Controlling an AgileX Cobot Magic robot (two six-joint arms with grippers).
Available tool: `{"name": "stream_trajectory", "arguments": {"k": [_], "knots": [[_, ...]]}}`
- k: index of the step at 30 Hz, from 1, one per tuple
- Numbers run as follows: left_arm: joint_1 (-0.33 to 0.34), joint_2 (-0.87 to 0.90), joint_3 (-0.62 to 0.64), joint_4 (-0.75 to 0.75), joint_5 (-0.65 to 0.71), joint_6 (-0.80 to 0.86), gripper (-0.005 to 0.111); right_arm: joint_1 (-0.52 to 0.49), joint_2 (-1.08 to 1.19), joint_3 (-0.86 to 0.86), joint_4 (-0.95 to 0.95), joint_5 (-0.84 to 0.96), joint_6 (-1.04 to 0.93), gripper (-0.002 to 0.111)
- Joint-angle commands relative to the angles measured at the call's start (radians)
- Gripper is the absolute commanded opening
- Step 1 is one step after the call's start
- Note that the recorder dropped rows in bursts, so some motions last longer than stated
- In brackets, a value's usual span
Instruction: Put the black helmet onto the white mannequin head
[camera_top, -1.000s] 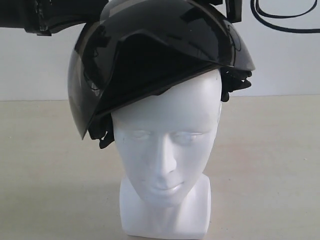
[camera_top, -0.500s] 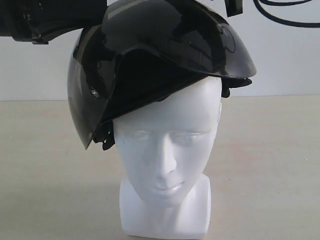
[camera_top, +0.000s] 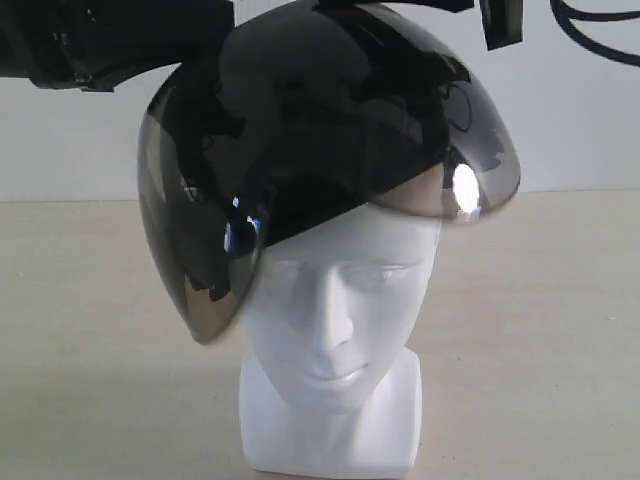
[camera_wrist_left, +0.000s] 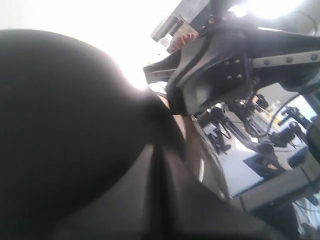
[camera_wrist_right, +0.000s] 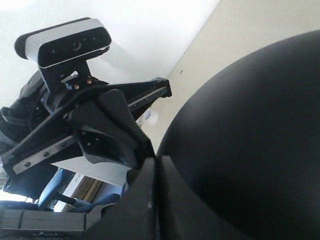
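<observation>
The black helmet (camera_top: 330, 110) sits tilted on top of the white mannequin head (camera_top: 335, 310), which stands upright on the table. Its smoky visor (camera_top: 200, 260) hangs down over the head's left side and reaches across the forehead; the face below the brow shows. My left arm (camera_top: 100, 40) comes in at the upper left. My left gripper (camera_wrist_left: 160, 150) is shut, its fingers pressed together alongside the helmet's dome (camera_wrist_left: 60, 125). My right gripper (camera_wrist_right: 156, 162) is shut too, lying against the helmet shell (camera_wrist_right: 250, 140). Neither grips anything that I can see.
The beige tabletop (camera_top: 540, 330) spreads round the head's base, with a white wall behind. A black cable (camera_top: 600, 30) loops at the upper right. The other arm's wrist with its camera (camera_wrist_right: 65, 42) is close above the helmet.
The helmet has turned on the head, bringing the visor round to the front and lower on the left. Both arms have shifted a little to the right.
</observation>
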Motion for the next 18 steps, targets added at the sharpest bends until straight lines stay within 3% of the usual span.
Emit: {"name": "stream_trajectory", "arguments": {"k": [1,18], "knots": [[-0.029,-0.003,0.016,0.089,-0.019,-0.01,0.004,0.004,-0.036,0.062,-0.073,0.055,-0.006,0.0],[-0.029,-0.084,0.037,0.089,-0.019,-0.01,0.004,0.004,-0.094,0.064,-0.2,0.055,0.08,0.0]]}}
